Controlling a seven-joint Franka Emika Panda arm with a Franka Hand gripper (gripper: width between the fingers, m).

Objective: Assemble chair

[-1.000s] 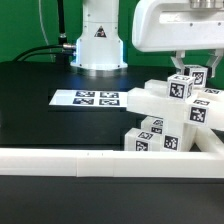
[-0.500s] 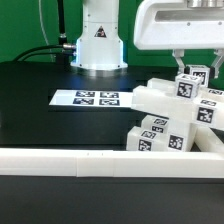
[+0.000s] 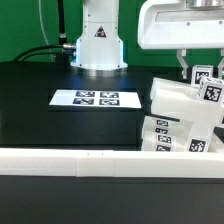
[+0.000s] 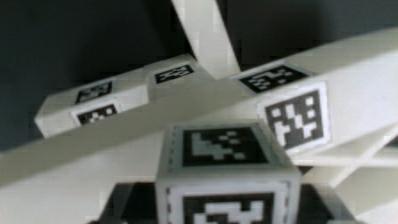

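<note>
Now the robot's white two-finger hand (image 3: pixel 203 70) hangs at the far right of the exterior view, and its two fingers are part way closed on a small white plastic block with a black-and-white square tag (image 3: pixel 204 74). That block is the top piece of the small white plastic chair (image 3: pixel 185 118), which is tipped up and leans to the exterior view's right, on the right part of the black worktop (image 3: pixel 60 90). Lower chair blocks with tags stand just behind the long plain white rail (image 3: pixel 90 160) at the near edge. The flat white marker board (image 3: pixel 86 98) lies on the worktop, well to the left of the chair. In the wrist view, the held block (image 4: pixel 228 160) sits between the fingers, with more tagged chair pieces behind it.
</note>
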